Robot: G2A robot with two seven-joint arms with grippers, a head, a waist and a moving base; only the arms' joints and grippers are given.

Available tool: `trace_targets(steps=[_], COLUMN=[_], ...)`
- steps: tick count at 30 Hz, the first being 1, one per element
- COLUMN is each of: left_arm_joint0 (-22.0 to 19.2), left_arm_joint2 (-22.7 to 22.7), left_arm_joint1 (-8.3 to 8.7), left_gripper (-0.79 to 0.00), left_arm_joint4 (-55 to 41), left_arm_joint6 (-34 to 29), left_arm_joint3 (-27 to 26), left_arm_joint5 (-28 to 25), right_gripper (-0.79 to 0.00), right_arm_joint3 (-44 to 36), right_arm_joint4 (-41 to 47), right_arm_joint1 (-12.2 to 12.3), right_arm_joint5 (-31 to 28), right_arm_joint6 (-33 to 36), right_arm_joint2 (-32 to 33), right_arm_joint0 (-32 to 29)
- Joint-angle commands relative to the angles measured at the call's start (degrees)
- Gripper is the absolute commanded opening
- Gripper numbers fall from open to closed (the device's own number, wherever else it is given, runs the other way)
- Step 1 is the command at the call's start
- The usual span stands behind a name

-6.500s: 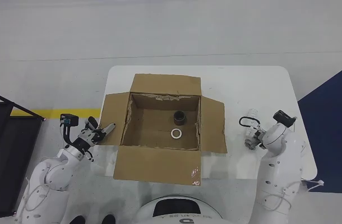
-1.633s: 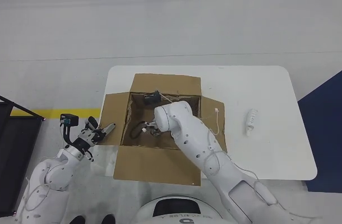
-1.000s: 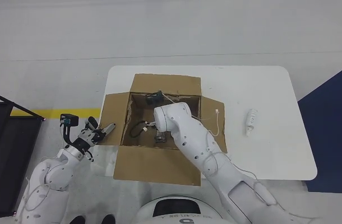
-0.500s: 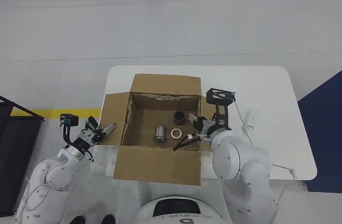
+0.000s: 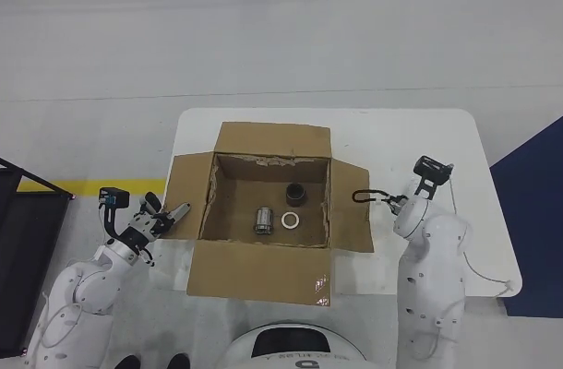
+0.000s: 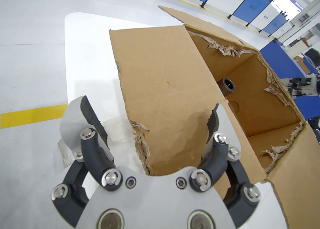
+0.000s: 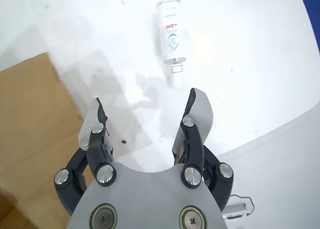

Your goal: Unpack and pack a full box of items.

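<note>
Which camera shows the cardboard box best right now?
Top view: the whole cardboard box, flaps open, floor visible with three small parts. The left wrist view looks in at a slant past a side flap; the right wrist view catches just one flap corner.

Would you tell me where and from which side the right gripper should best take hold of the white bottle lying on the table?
Probably mid-body. The white bottle lies on its side on the table, narrow end toward the right gripper. Come from above with the open fingers across its round body, since both long sides are free.
</note>
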Motion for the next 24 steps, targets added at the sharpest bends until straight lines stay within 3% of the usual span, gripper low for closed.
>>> trace_targets(steps=[1,3,7,11,14,15,16,23,24], left_arm_joint0=[0.0,0.0,0.0,0.0,0.0,0.0,0.0,0.0,0.0], left_arm_joint2=[0.0,0.0,0.0,0.0,0.0,0.0,0.0,0.0,0.0], left_arm_joint1=[0.0,0.0,0.0,0.0,0.0,0.0,0.0,0.0,0.0], left_gripper=[0.0,0.0,0.0,0.0,0.0,0.0,0.0,0.0,0.0], left_arm_joint4=[0.0,0.0,0.0,0.0,0.0,0.0,0.0,0.0,0.0], left_arm_joint6=[0.0,0.0,0.0,0.0,0.0,0.0,0.0,0.0,0.0], left_arm_joint3=[0.0,0.0,0.0,0.0,0.0,0.0,0.0,0.0,0.0], left_arm_joint5=[0.0,0.0,0.0,0.0,0.0,0.0,0.0,0.0,0.0], right_gripper=[-0.246,-0.299,-0.292,-0.397,-0.394,-0.314,-0.305,-0.336,-0.379], right_arm_joint3=[5.2,8.7,14.1,19.8,22.7,23.7,24.7,32.2,33.4], right_arm_joint4=[-1.1,-1.9,-3.2,-4.7,-4.6,-4.3,-4.5,-1.7,-1.6], right_arm_joint1=[-0.3,-0.6,-0.9,-1.0,-0.9,-0.8,-0.6,0.2,0.3], right_arm_joint5=[-0.3,-0.3,0.4,1.4,2.6,2.6,2.4,1.3,1.2], right_arm_joint6=[0.4,0.3,-0.4,-1.4,-2.6,-2.8,-3.0,-5.1,-5.4], right_arm_joint2=[1.7,3.3,5.6,8.2,10.8,11.5,12.1,15.6,15.9], right_arm_joint0=[3.7,6.6,10.2,13.9,15.8,16.3,16.8,19.7,20.3])
